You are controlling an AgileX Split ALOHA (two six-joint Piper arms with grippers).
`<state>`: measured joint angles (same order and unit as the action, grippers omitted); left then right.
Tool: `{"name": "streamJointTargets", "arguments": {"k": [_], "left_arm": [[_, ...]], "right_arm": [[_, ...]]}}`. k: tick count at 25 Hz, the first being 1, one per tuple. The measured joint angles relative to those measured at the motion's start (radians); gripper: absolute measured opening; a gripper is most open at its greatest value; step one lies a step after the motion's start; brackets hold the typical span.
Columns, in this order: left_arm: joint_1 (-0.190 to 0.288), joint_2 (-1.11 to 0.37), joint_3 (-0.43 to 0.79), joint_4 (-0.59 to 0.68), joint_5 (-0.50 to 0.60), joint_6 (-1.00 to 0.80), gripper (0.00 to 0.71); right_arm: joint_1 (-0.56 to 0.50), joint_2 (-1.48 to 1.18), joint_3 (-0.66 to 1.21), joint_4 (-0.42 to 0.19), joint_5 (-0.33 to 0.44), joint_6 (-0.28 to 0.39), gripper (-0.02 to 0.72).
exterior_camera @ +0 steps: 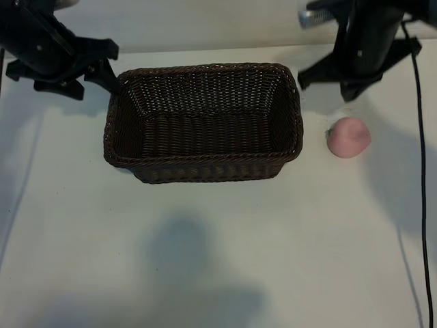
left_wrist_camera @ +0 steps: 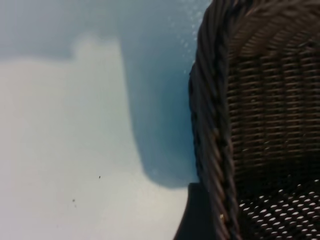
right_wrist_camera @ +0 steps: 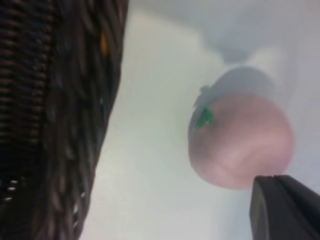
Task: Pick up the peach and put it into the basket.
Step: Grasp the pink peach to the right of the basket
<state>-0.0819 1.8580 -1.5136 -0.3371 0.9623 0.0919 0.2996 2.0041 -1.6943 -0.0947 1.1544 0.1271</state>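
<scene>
1 pale pink peach (exterior_camera: 349, 137) lies on the white surface (exterior_camera: 225, 253) at 3 o'clock of the dark wicker basket (exterior_camera: 205, 72), just beside it, the right gripper (exterior_camera: 351, 92) above with jaws closed and empty, the left gripper (exterior_camera: 109, 78) wide-jawed at the basket's 10 o'clock corner.

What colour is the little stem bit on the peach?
Green, on the pale pink peach; the right wrist view shows the stem bit best.
</scene>
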Motion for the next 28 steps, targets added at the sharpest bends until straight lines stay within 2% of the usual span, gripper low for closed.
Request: {"name": "streamJointTargets", "arguments": {"k": [3,9,11,13,18,20,23,28], "left_arm": [[0.0,-0.001,-0.04,0.0,0.02,-0.002,0.596],[0.0,0.006,-0.046,0.001,0.03,-0.002,0.596],[0.0,0.006,-0.046,0.001,0.029,-0.002,0.596],[0.0,0.006,-0.046,0.001,0.029,-0.002,0.596],[0.0,0.006,-0.046,0.001,0.029,0.004,0.596],[0.0,0.006,-0.046,0.002,0.029,0.004,0.596],[0.0,0.006,-0.046,0.002,0.029,0.004,0.596],[0.0,0.006,-0.046,0.002,0.029,0.005,0.596]], "right_arm": [[0.0,-0.004,-0.068,0.0,0.05,-0.011,0.016],[0.0,-0.011,-0.056,0.0,0.053,-0.033,0.021],[0.0,-0.01,-0.031,0.0,0.032,-0.033,0.048],[0.0,-0.009,-0.007,0.0,0.003,-0.033,0.108],[-0.002,0.016,0.054,0.004,-0.066,-0.021,0.397],[-0.002,0.029,0.084,0.004,-0.098,-0.017,0.463],[-0.002,0.034,0.127,0.001,-0.146,-0.001,0.478],[-0.035,0.06,0.154,-0.012,-0.179,0.016,0.439]]}}
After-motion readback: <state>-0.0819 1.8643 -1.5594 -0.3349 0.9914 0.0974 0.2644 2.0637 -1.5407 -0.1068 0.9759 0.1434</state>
